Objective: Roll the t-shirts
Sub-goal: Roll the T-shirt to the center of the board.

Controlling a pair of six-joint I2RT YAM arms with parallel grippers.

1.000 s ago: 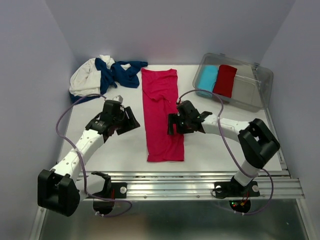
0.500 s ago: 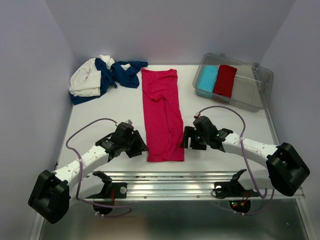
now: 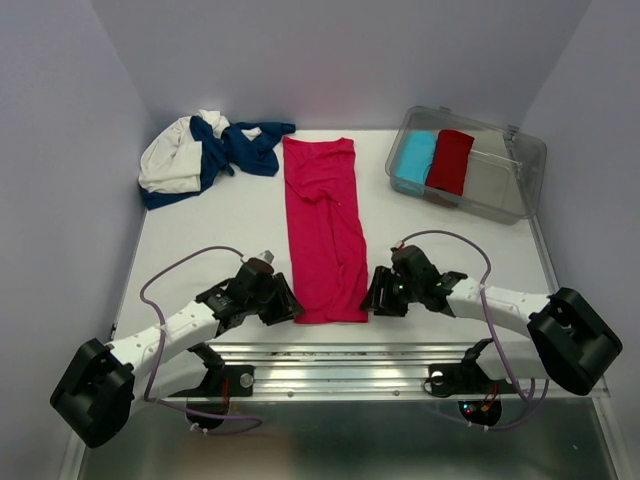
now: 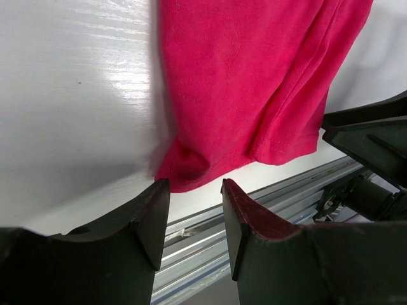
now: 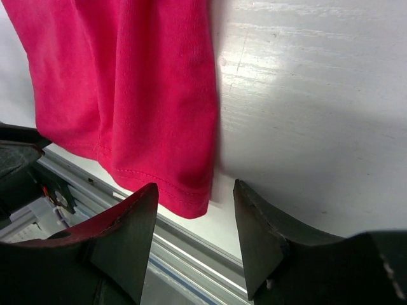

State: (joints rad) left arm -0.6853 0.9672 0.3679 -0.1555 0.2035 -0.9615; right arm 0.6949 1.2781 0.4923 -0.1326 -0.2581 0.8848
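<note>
A bright pink-red t-shirt [image 3: 325,230] lies folded into a long strip down the middle of the table, its hem at the near edge. My left gripper [image 3: 288,308] stands open just beside the hem's near left corner [image 4: 181,168], nothing between its fingers. My right gripper [image 3: 374,296] is open at the hem's near right corner [image 5: 191,190], also gripping nothing. A navy blue t-shirt [image 3: 240,145] and a cream-white t-shirt [image 3: 170,158] lie crumpled together at the far left.
A clear plastic bin [image 3: 500,185] at the far right holds a light-blue roll [image 3: 414,156] and a darker red roll [image 3: 450,160]. A metal rail [image 3: 400,358] runs along the table's near edge, right below both grippers.
Both arms have swung from the shirt's middle down to its near hem corners. Both grippers' jaws have narrowed while moving.
</note>
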